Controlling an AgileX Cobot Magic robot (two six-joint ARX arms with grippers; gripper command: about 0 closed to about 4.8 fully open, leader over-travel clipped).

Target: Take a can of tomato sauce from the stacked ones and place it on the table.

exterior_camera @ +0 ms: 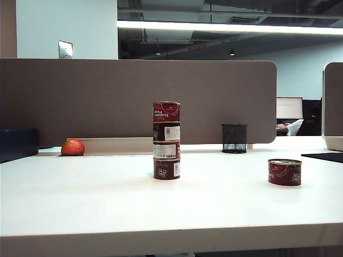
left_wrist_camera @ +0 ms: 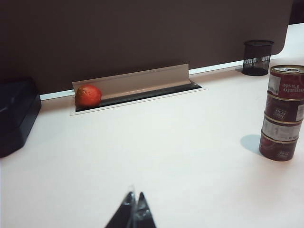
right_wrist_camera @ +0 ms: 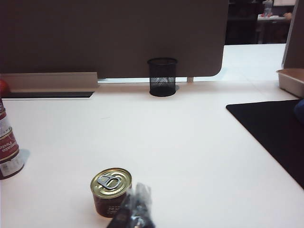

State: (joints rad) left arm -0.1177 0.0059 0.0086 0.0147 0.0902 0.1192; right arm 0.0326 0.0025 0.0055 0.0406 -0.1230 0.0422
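Several dark-red tins stand as the stacked ones (exterior_camera: 166,140) at the middle of the white table (exterior_camera: 107,198); they also show in the left wrist view (left_wrist_camera: 282,114) and at the edge of the right wrist view (right_wrist_camera: 7,142). One can of tomato sauce (exterior_camera: 284,172) stands upright alone on the table to the right, its gold pull-tab lid (right_wrist_camera: 110,183) facing up. My right gripper (right_wrist_camera: 140,192) is blurred, shut and holds nothing, well short of that can. My left gripper (left_wrist_camera: 135,197) is shut and empty, well short of the stack. Neither gripper shows in the exterior view.
A round orange-red fruit (exterior_camera: 72,147) lies by the cable slot at the back left. A black mesh cup (exterior_camera: 234,138) stands at the back right before the grey-brown partition (exterior_camera: 107,96). A dark box (exterior_camera: 19,143) sits far left, a black mat (right_wrist_camera: 270,128) far right.
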